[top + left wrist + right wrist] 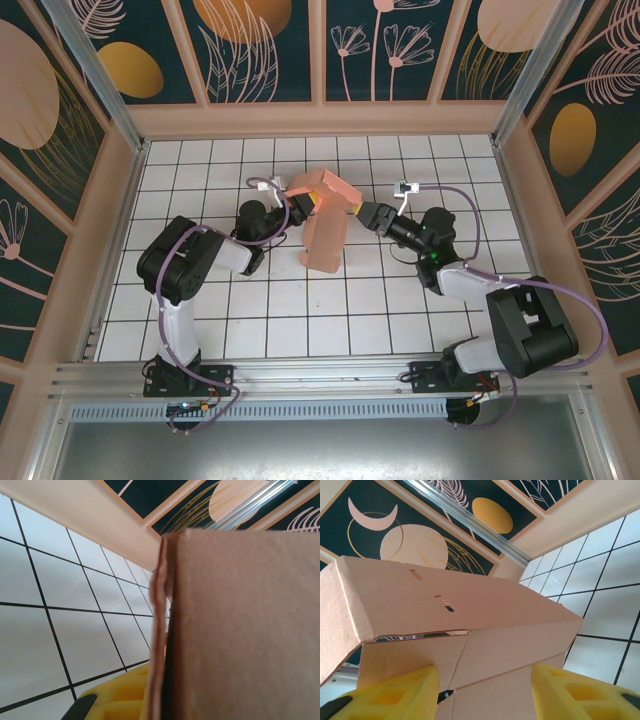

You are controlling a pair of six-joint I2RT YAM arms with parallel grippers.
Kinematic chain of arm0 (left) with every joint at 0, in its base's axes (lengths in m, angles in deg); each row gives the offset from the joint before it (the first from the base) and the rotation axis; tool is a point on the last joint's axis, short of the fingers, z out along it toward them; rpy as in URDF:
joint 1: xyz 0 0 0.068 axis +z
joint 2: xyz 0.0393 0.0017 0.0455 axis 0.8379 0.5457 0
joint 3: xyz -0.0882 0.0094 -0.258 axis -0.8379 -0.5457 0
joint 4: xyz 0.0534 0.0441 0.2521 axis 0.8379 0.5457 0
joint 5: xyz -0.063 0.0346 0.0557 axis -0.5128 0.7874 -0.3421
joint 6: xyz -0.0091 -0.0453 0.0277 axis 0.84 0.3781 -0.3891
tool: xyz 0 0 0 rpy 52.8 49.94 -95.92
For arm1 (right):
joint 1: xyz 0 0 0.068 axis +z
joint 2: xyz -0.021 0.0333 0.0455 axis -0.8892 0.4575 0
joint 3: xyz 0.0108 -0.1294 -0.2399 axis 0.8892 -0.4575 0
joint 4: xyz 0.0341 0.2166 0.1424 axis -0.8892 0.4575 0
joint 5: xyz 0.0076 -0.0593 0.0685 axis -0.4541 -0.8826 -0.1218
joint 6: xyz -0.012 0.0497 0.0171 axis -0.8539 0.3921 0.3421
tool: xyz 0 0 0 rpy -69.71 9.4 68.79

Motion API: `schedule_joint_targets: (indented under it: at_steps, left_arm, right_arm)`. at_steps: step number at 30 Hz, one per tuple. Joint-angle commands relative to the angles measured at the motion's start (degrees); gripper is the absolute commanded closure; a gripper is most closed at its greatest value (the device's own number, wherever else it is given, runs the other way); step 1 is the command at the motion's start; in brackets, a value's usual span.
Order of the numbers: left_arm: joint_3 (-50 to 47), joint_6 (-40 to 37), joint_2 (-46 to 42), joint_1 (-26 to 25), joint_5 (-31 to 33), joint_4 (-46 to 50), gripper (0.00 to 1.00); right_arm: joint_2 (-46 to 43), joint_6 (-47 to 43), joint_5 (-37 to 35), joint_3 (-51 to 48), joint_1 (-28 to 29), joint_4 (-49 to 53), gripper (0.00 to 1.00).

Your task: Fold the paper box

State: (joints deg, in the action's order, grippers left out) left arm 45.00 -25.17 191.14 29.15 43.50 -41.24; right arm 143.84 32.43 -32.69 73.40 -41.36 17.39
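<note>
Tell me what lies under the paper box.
White table tiles show around the paper box; the patch directly beneath is covered, so whether it touches down is unclear.

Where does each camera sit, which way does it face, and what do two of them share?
Top external: above and behind the bases, looking down on the tiled table; both arms, left gripper and right gripper at the paper box.
Left wrist: at the left gripper, close against the box's edge; one yellow finger.
Right wrist: at the right gripper, looking up along the box toward the patterned wall; both yellow fingers flank it.
Shared: both wrist views show the box and table tiles.
</note>
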Motion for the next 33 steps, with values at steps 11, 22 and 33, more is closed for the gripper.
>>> schedule_joint_targets:
  at_steps: [11,22,33]
  left_arm:
    - [-0.4,-2.1,0.3,-0.2,-0.2,-0.8,1.0]
    - [-0.9,-4.5,-0.4,-0.2,1.6,1.4,1.0]
    - [-0.7,-5.9,-0.5,-0.1,2.2,3.4,1.0]
  right_arm:
    - [4.2,-2.5,-3.5,7.5,3.5,3.2,0.48]
    - [0.9,-8.1,-7.7,8.4,3.6,17.3,0.79]
    - [0.2,-9.1,-7.9,8.2,3.6,20.6,0.99]
